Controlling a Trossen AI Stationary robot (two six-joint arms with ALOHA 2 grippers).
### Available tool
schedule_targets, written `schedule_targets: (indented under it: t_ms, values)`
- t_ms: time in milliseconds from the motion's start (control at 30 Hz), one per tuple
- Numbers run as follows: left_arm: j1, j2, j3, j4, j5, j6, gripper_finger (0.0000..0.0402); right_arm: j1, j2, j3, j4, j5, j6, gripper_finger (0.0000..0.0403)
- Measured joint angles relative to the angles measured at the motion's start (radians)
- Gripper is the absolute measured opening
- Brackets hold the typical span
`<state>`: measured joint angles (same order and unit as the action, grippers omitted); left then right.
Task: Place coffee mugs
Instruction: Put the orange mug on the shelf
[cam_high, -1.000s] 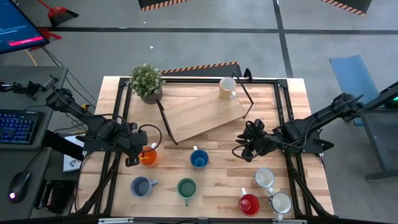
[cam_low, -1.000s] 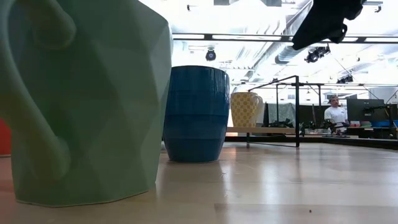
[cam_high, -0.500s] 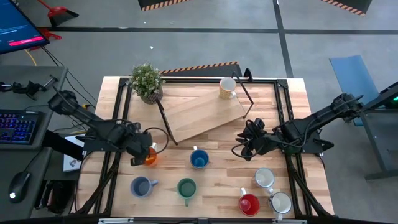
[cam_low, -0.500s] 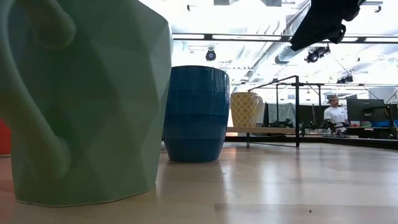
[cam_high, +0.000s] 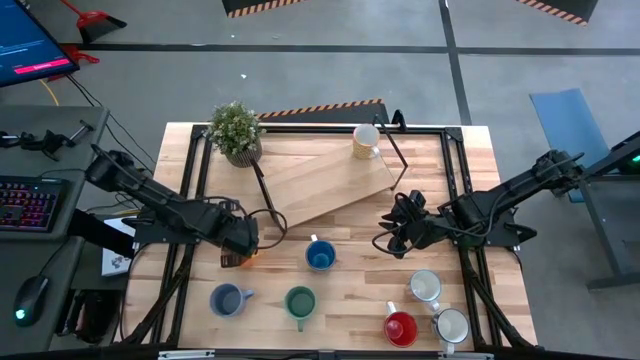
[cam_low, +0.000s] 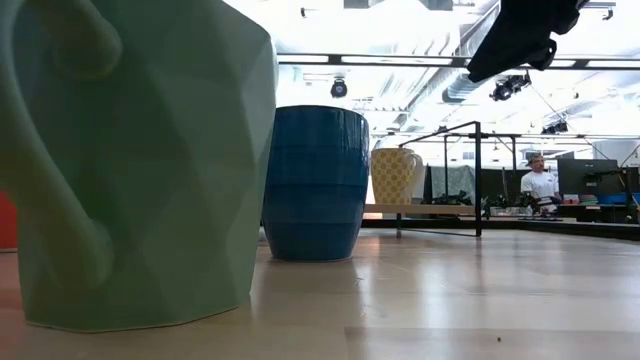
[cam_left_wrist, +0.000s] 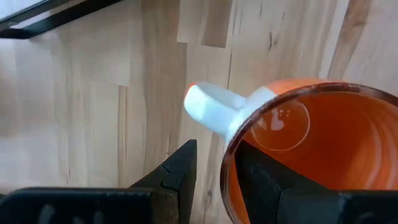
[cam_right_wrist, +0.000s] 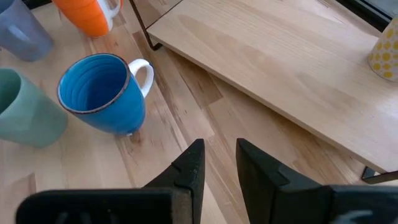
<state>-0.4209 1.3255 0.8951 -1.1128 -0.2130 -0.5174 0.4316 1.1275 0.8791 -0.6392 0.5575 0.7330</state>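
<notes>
An orange mug (cam_left_wrist: 311, 137) with a white handle (cam_left_wrist: 214, 109) stands upright on the table's left half. My left gripper (cam_left_wrist: 217, 152) points down over it and hides most of it in the high view (cam_high: 243, 262). It is open, one finger outside the mug's wall beside the handle and one inside the rim. My right gripper (cam_right_wrist: 217, 149) hangs open in the air right of the bright blue mug (cam_high: 320, 256). A cream mug (cam_high: 366, 141) stands on the raised wooden board (cam_high: 325, 185).
Near the front edge stand a grey-blue mug (cam_high: 228, 299), a green mug (cam_high: 300, 302), a red mug (cam_high: 400, 328) and two white mugs (cam_high: 426, 287) (cam_high: 452, 326). A potted plant (cam_high: 236, 130) sits at the far left. A black frame (cam_high: 200, 190) runs around the tabletop.
My left gripper has moved toward the table's right edge and down onto the orange mug, turning a little, until its fingers stand on either side of the mug's wall. The mug has stayed in place. The right arm has kept still.
</notes>
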Motion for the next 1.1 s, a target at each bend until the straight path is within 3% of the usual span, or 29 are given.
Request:
schedule_targets:
  t_ms: [500,600,733,1100]
  values:
    - [0.035,0.046,0.0,0.044,0.055,0.058,0.0096,0.0,0.0,0.0,-0.005,-0.008,0.0,0.0073]
    - [0.035,0.046,0.0,0.044,0.055,0.056,0.0074,0.0,0.0,0.0,-0.007,-0.008,0.0,0.0073]
    - [0.036,0.044,0.001,0.035,0.061,0.01,0.0014,0.0,0.0,0.0,-0.009,-0.008,0.0,0.0073]
    - [0.05,0.028,0.04,-0.03,0.063,-0.057,0.0004,0.0,0.0,0.0,-0.029,-0.008,0.0,0.0073]
